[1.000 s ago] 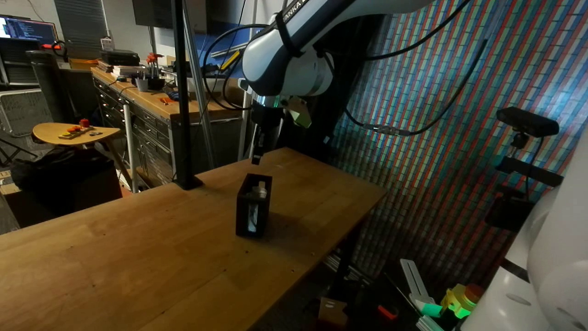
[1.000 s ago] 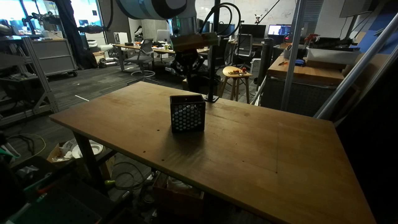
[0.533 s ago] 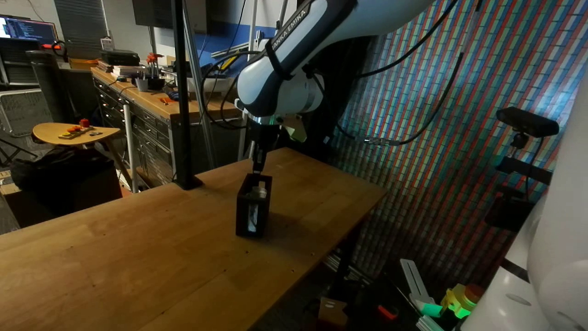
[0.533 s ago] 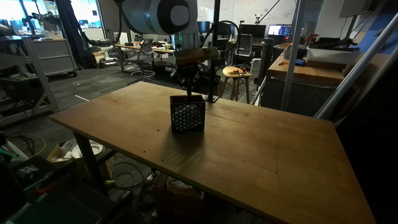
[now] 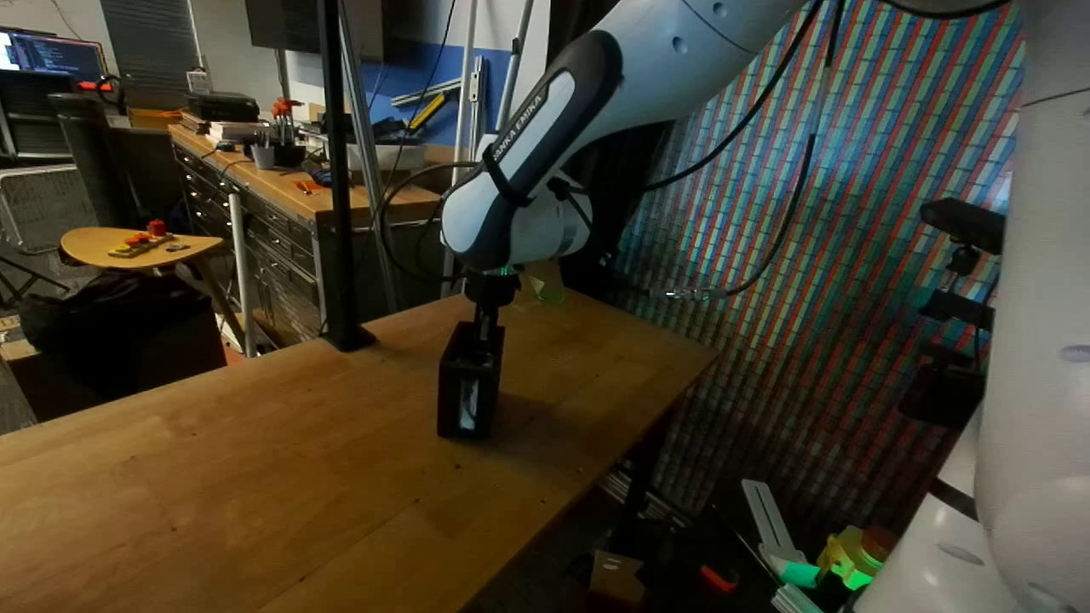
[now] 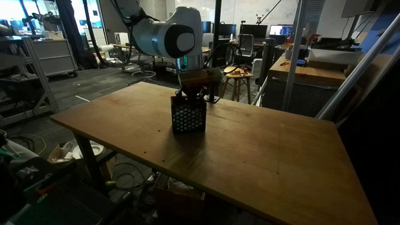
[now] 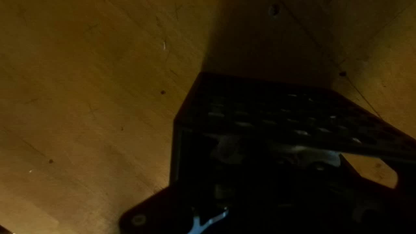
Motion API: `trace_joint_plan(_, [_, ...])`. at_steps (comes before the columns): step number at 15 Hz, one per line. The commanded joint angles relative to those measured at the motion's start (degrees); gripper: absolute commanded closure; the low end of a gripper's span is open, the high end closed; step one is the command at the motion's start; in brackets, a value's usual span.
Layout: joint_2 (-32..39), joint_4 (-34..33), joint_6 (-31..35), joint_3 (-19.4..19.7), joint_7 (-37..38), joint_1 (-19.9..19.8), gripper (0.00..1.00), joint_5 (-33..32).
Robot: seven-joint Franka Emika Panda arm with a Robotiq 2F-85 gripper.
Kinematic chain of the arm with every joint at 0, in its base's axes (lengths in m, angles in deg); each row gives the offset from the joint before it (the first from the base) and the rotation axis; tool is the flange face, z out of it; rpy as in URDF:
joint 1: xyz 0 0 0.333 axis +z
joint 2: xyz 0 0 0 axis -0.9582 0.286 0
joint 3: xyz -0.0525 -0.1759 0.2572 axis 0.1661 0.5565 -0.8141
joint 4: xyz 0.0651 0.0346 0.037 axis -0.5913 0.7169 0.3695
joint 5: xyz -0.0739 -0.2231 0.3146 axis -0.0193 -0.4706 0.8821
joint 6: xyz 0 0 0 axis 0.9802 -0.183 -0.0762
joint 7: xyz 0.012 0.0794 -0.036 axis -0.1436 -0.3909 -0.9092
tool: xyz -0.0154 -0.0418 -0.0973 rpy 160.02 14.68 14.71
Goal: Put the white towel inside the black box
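Note:
The black box (image 5: 449, 396) stands upright on the wooden table and also shows in an exterior view (image 6: 188, 128), with honeycomb holes in its wall. In the wrist view the box (image 7: 266, 86) fills the lower right. Pale material that looks like the white towel (image 5: 468, 403) shows inside through the side slot. Parts of it (image 7: 305, 157) also show inside the box in the wrist view. My gripper (image 5: 484, 336) points down with its fingers inside the box's open top. In an exterior view the gripper (image 6: 192, 93) hides behind the box wall. Whether the fingers touch or grip the towel is too dark to tell.
The wooden table (image 5: 255, 485) carries a black post (image 5: 336, 170) at its far edge, behind the box. A stool (image 5: 140, 247) and a workbench (image 5: 289, 191) stand beyond it. A patterned curtain (image 5: 817, 340) hangs beside the table.
My gripper has moved down from above the box, and its fingers have gone into the open top. The box has not moved. The pale material inside is now partly hidden by the fingers.

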Motion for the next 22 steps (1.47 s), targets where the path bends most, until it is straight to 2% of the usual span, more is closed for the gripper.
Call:
trace_joint_plan(1, [5.2,-1.6,4.5,-1.5,0.6,-2.3,0.99,-1.0])
trace_joint_plan(6, [9.4,-2.4,7.8,-3.7,0.5,-4.5,0.99,-0.5])
trace_joint_plan(9, [7.4,-1.5,6.2,-4.3,0.9,-4.6,0.99,-1.0])
trace_joint_plan(14, [0.9,1.7,3.1,-4.1,1.5,-3.9,0.99,-1.9])
trace_joint_plan(22, [-13.8,6.0,-2.9,-3.1,4.4,-1.8,0.99,-1.8])
